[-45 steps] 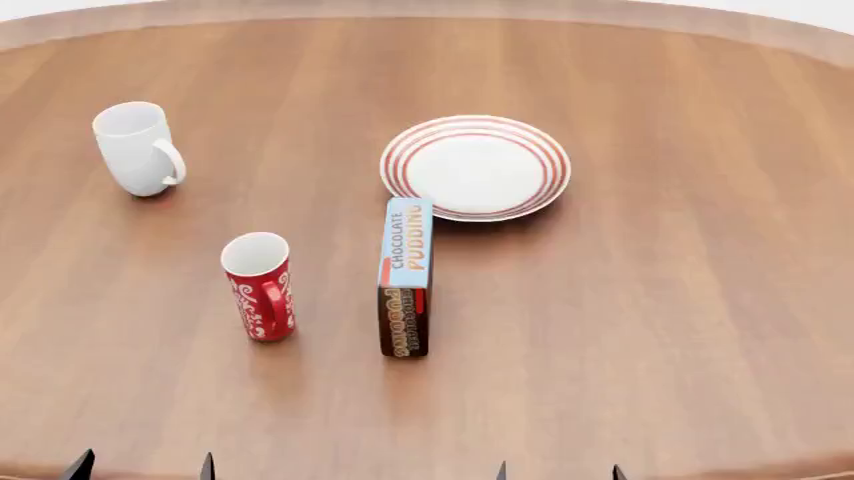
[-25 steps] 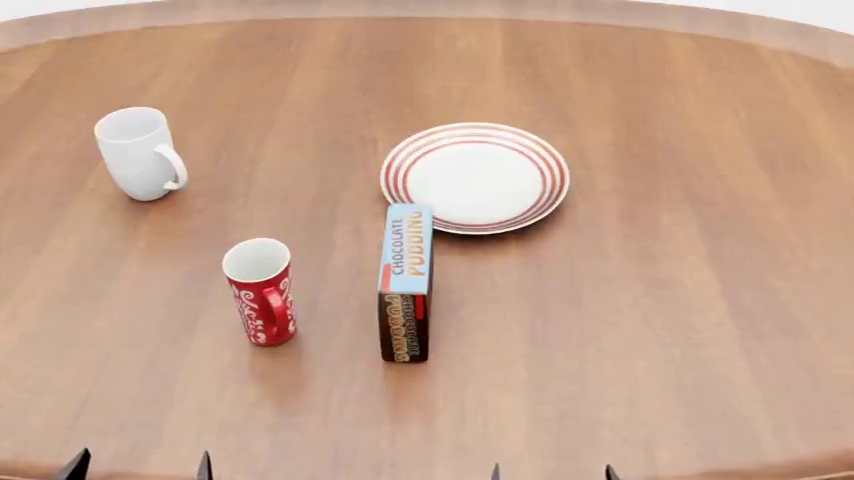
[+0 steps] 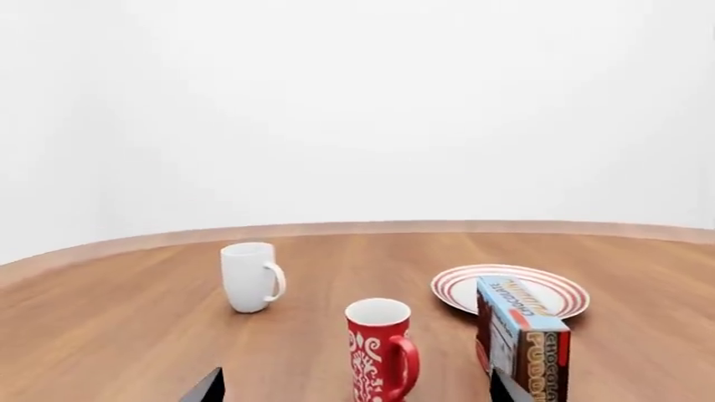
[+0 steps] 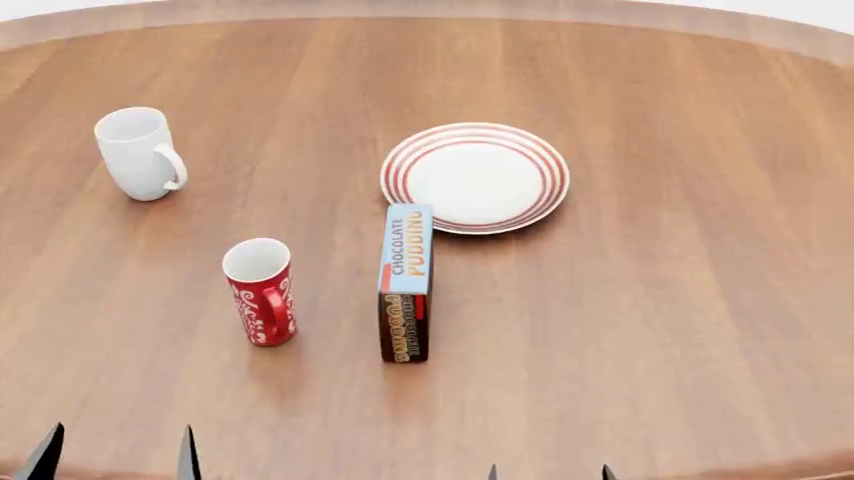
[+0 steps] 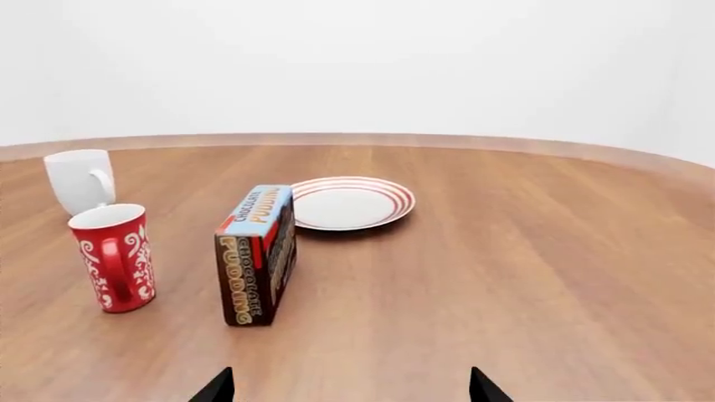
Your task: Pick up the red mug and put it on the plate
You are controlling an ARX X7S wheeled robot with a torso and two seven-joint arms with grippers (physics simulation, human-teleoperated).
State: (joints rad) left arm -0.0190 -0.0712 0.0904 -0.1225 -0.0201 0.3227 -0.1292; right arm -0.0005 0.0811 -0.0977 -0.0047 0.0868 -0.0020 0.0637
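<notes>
The red mug (image 4: 259, 291) stands upright on the surface (image 4: 667, 330), toward the near edge and left of the middle, with nothing holding it. Its long axis is vertical, the open mouth points up, and its handle, I judge, faces toward the near edge, a little to the right.

Just beside it on the right stands a chocolate pudding box (image 4: 406, 281) on its narrow side, and its far end comes close to the plate (image 4: 475, 176). The box lies between the mug and the plate, so if the mug is carried low in a straight line, it could strike the box and tip it over. The mug is tall and narrow, so a push from one finger before the grip closes could topple it too.

The left tool (image 4: 118, 455) and the right tool (image 4: 549, 472) show only their fingertips at the near edge. Both appear spread apart and hold nothing. A white mug (image 4: 140, 152) stands well apart, toward the far left.
</notes>
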